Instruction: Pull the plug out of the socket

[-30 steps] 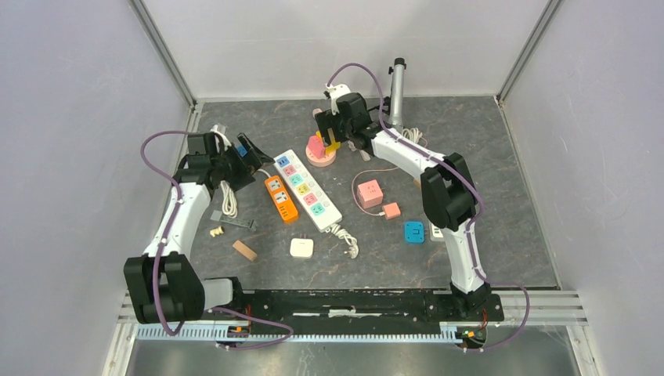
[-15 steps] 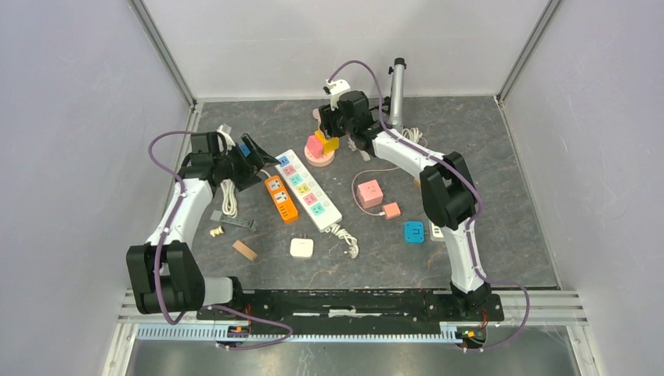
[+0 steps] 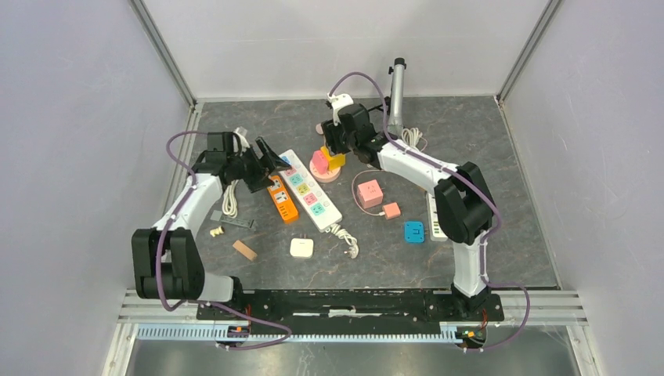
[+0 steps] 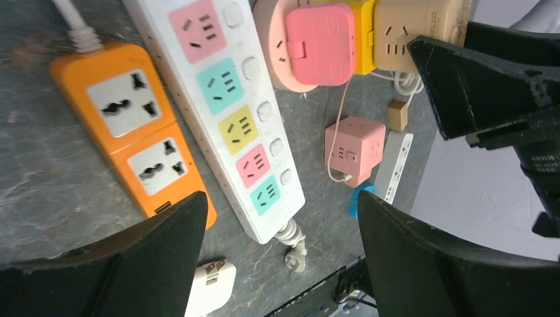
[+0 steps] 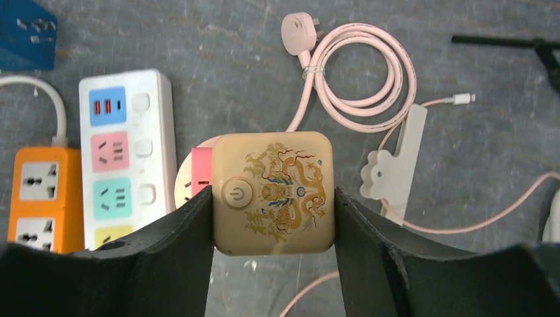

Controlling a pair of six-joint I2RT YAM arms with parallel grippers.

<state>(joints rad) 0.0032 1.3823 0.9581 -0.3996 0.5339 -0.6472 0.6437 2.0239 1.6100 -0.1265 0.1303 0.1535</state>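
While in right pincer (image 5: 272,221), tan plug (image 5: 272,165); gold dragon print (image 5: 285,191)

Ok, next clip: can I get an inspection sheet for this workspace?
Surface: dark stone-look table, flat.
Job's things: beige dragon-print plug, stacked at the round pink socket.
Clutter: orange strip, white strip, pink cube socket, blue adapter, wooden block.
Claws: right claw shut on the plug; left claw open above the strips, holding nothing.
Cables: coiled pink cord loose near the socket; white cord bundled.
Surroundings: pale enclosure walls; silver pole at the back.
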